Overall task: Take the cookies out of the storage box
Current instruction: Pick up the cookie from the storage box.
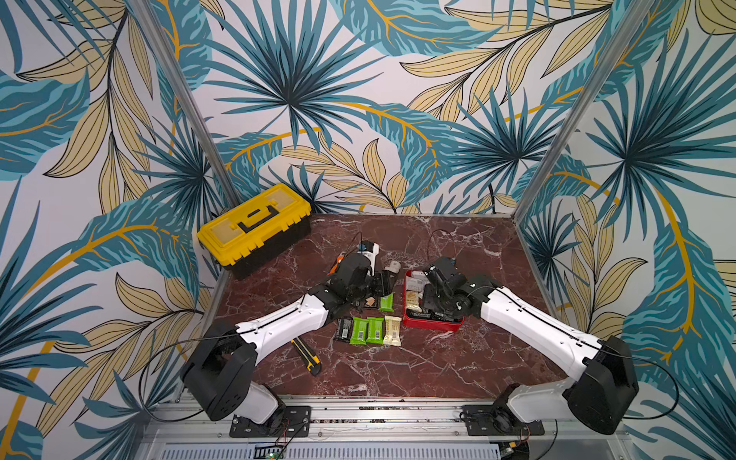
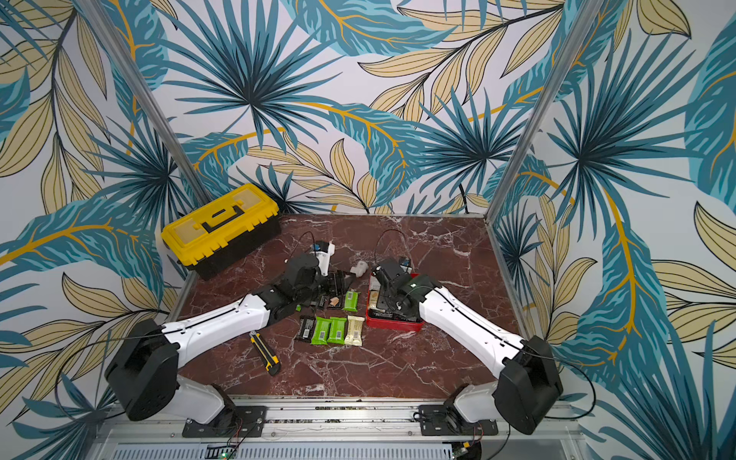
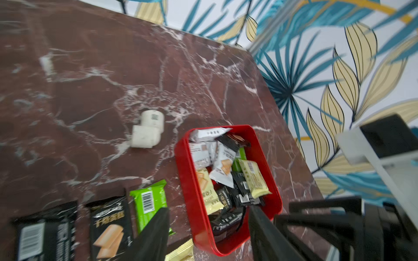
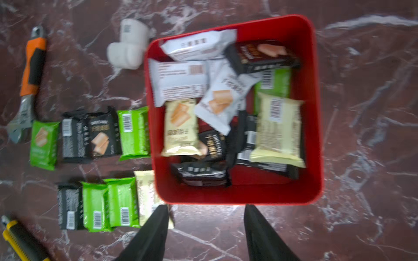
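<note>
Both arms fill the front of the top views. The left arm (image 1: pixel 278 322) and the right arm (image 1: pixel 533 322) reach inward over the red marbled desk (image 1: pixel 398 370). A yellow-lidded toolbox (image 1: pixel 255 227) stands at the desk's far left corner.

The red box (image 4: pixel 237 194) sits right of centre, and from above the right arm's wrist covers most of it. The right wrist view shows cookies (image 4: pixel 181 126) heaped inside: white, cream, black and green packets that overlap, so the lower ones are only partly seen. Other cookies lie on the desk just left of the box in two rows of four. The left arm hides part of the far row in both top views.

The right claw (image 4: pixel 206 206) hangs by the box's near wall, jaws apart with nothing between them. The left claw (image 3: pixel 209 209) is also spread and empty, above the desk beside the box.

A yellow-black knife (image 1: pixel 306 354) lies near the left arm and is cut off at the frame edge in the right wrist view. An orange-handled wrench (image 4: pixel 31 74) shows only as a sliver from above. A white pipe fitting (image 3: pixel 148 130) lies just left of the box, by its far left corner. The right wrist view is blurred, and the small packet print in it cannot be read.
</note>
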